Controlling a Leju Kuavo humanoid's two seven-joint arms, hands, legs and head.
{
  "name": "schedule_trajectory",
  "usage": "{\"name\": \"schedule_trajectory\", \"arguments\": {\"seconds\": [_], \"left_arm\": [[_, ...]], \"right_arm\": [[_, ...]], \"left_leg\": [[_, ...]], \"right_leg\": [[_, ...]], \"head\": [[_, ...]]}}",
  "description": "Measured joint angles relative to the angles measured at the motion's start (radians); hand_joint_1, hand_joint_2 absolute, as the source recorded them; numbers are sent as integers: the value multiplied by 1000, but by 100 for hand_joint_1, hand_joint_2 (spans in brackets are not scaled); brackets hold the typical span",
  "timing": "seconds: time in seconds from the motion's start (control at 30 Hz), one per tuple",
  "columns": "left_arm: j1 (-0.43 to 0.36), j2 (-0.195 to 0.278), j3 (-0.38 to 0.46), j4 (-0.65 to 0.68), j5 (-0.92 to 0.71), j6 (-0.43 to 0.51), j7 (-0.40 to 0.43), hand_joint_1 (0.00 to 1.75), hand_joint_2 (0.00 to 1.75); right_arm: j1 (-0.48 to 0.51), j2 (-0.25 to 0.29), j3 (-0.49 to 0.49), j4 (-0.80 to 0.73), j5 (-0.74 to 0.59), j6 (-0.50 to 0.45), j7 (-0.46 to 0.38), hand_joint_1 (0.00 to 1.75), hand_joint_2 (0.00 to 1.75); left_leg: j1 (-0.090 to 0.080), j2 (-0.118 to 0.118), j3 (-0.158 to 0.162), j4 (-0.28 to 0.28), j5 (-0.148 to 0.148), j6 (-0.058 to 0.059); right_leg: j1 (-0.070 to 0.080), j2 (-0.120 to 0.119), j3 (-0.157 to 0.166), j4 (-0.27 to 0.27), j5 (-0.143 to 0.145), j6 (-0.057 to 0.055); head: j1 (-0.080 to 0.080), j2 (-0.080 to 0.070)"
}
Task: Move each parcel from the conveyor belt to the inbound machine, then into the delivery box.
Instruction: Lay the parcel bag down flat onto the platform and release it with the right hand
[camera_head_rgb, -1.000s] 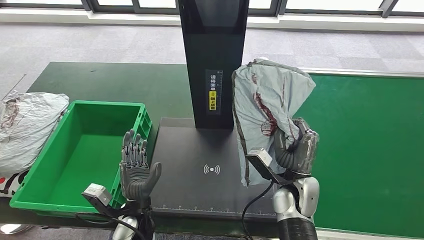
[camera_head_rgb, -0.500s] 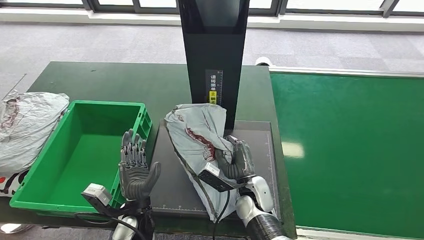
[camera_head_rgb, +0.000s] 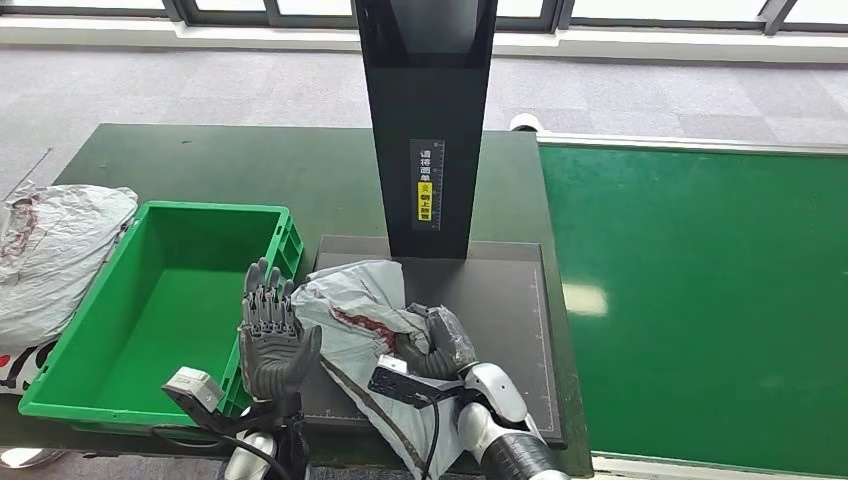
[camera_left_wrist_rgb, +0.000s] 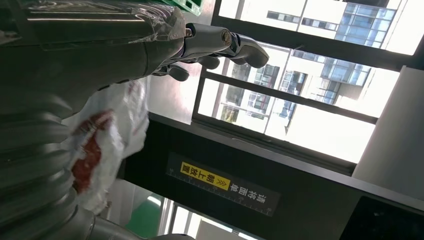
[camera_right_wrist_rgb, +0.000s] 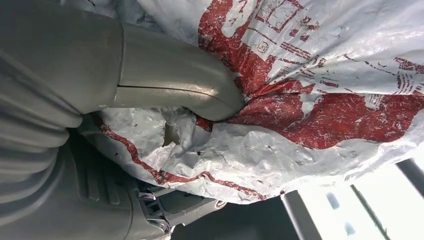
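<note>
A crumpled grey parcel bag (camera_head_rgb: 352, 320) with red print hangs over the left part of the inbound machine's black platform (camera_head_rgb: 500, 300). My right hand (camera_head_rgb: 432, 345) grips it from its right side; in the right wrist view the thumb presses into the parcel (camera_right_wrist_rgb: 320, 90). My left hand (camera_head_rgb: 270, 335) is raised, palm up, fingers spread, holding nothing, between the green delivery box (camera_head_rgb: 130, 300) and the parcel. The left wrist view catches my left hand (camera_left_wrist_rgb: 165, 45) beside the parcel (camera_left_wrist_rgb: 105, 145). The green conveyor belt (camera_head_rgb: 700, 290) lies to the right.
The machine's black upright column (camera_head_rgb: 425, 120) with a yellow label stands behind the platform. A second grey bag (camera_head_rgb: 45, 250) lies on the table left of the delivery box. Grey floor and windows lie beyond the dark green table.
My right hand has carried the parcel from above the belt's edge leftward and down to the platform's left side, near my left hand. The left hand has stayed put.
</note>
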Motion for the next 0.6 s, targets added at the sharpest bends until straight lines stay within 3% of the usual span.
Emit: {"name": "schedule_trajectory", "arguments": {"seconds": [0.07,0.17,0.37,0.5,0.6], "left_arm": [[0,0,0,0,2,-2,0,0,175],[1,0,0,-3,6,1,0,0,175],[3,1,0,-21,9,16,0,0,175],[5,1,0,-29,17,30,0,0,175],[5,1,0,-33,18,41,0,0,175]], "right_arm": [[0,1,16,16,-2,29,7,0,175],[0,1,36,29,-15,-10,30,0,175],[0,1,46,22,-31,-207,47,0,175],[12,1,44,-29,9,-368,45,0,175],[38,-1,29,-102,46,-410,38,0,175]], "left_leg": [[0,0,0,0,0,0],[0,0,0,0,0,0],[0,0,0,0,0,0],[0,0,0,0,0,0],[0,-1,0,0,0,0]], "right_leg": [[0,0,0,0,0,0],[0,0,0,0,0,0],[0,0,0,0,0,0],[0,0,0,0,0,0],[0,-1,0,0,0,0]], "head": [[0,0],[0,0],[0,0],[0,0],[0,0]]}}
